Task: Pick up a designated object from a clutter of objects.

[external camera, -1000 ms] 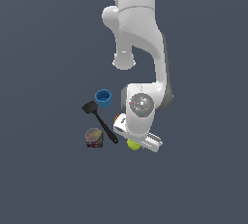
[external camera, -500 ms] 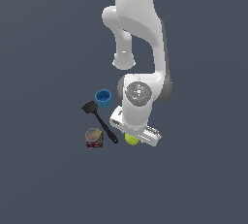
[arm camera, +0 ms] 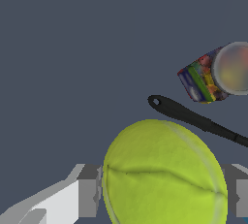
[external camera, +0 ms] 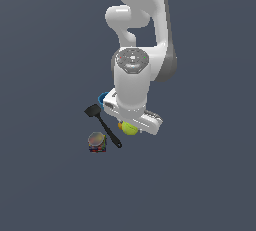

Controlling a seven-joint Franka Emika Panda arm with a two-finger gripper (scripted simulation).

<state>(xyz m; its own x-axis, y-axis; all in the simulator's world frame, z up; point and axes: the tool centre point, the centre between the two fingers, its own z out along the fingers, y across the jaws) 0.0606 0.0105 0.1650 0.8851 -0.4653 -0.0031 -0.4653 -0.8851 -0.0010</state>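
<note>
The yellow-green tennis ball (external camera: 130,129) sits between my gripper's (external camera: 131,126) fingers, just under the white hand in the exterior view. In the wrist view the ball (arm camera: 164,174) fills the space between the two grey fingers (arm camera: 87,192), which press on its sides, so the gripper (arm camera: 164,194) is shut on it. The ball appears held above the floor. The rest of the clutter lies to the exterior view's left: a black spatula (external camera: 103,124), a short can with a colourful label (external camera: 97,142) and a blue cup (external camera: 103,98), partly hidden by the arm.
An orange patch (external camera: 121,125) of another ball shows beside the tennis ball, mostly hidden by the hand. In the wrist view the spatula handle (arm camera: 193,119) and the can (arm camera: 213,75) lie beyond the ball. The floor is plain dark grey.
The hand has risen in the exterior view, carrying the tennis ball with it and drifting slightly to that view's left. The cup, spatula and can have stayed in place.
</note>
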